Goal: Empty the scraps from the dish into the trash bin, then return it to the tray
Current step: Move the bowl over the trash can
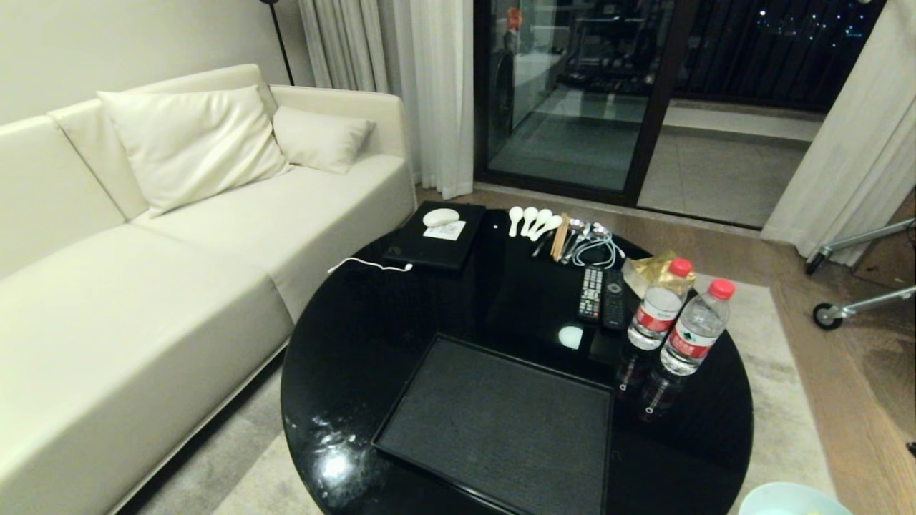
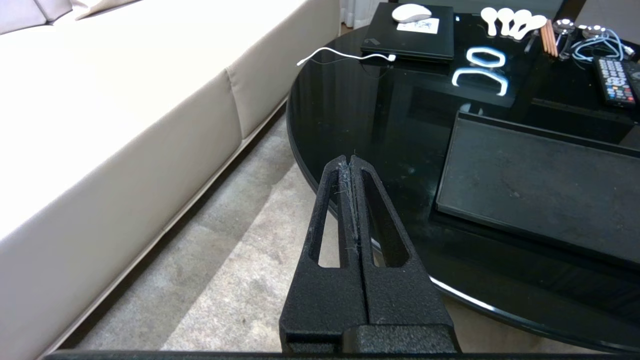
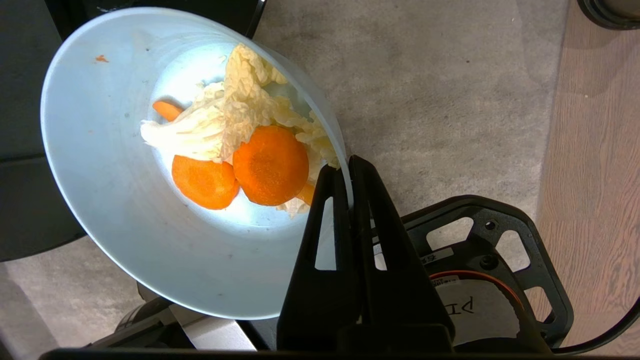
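A long cream leather sofa [image 1: 164, 236] runs along the robot's left, and just beside it stands the round glossy black desk [image 1: 401, 322]. On the near part of that desk lies the large flat black rectangular tray [image 1: 494, 422], matte in the middle with a low shiny rim, and nothing sits on it. Further back are a thin black slab carrying a white oval [image 1: 435, 234], two clear plastic water bottles with red caps [image 1: 680, 318], two remote controls [image 1: 601, 293], a row of white spoons [image 1: 533, 220] and a white cable [image 1: 368, 266].

The small round pale blue-white dish [image 3: 150, 170] is off the desk, held over the grey carpet [image 3: 425, 90] at the robot's right; in the head view only its rim peeks in at the bottom right corner [image 1: 787, 499]. The right tool [image 3: 347, 170] is clamped on the dish's rim, one finger inside and one outside. The dish is tilted, and the scraps [image 3: 240, 145], orange carrot slices among pale cabbage bits, lie in its lower part, not yet tipped out. The left tool [image 2: 352, 165] hangs idle beside the desk's edge on the sofa side, its fingers pressed together on nothing.

I would say the carry toward the trash bin is in hand. The bin shows in none of the views, so the next move calls for bringing the dish over it before tilting further, or the scraps may land on the carpet.
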`<state>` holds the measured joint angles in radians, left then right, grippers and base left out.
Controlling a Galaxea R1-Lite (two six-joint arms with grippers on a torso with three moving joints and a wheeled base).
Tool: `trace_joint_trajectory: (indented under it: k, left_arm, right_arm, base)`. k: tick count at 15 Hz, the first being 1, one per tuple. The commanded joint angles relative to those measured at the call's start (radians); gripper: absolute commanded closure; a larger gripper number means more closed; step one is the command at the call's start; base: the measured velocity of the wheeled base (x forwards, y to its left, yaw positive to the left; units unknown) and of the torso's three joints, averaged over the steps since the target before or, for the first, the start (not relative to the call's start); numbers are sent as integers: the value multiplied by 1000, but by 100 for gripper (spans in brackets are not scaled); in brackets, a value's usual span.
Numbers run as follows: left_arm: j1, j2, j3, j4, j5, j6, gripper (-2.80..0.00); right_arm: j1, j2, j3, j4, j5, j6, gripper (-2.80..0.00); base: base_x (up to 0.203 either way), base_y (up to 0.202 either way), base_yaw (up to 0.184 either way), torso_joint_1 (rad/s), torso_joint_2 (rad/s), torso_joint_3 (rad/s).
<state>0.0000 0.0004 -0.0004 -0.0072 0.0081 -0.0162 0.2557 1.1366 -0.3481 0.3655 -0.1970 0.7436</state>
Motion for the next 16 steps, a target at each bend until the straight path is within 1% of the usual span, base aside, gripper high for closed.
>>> trace_joint_trajectory:
  k: [1, 6, 16]
  left_arm:
    - [0, 0, 0, 0, 1, 1, 0]
    - [0, 0, 0, 0, 0, -1, 0]
    - [0, 0, 0, 0, 0, -1, 0]
  right_arm:
    - [2, 9, 0, 1, 2, 6, 0]
    - [5, 9, 1, 1, 14, 6, 0]
    - [3, 14, -2, 1, 13, 5, 0]
  base:
    - [0, 0, 0, 0, 0, 0]
    - [0, 0, 0, 0, 0, 0]
    - [-181, 0, 0, 2, 2, 3]
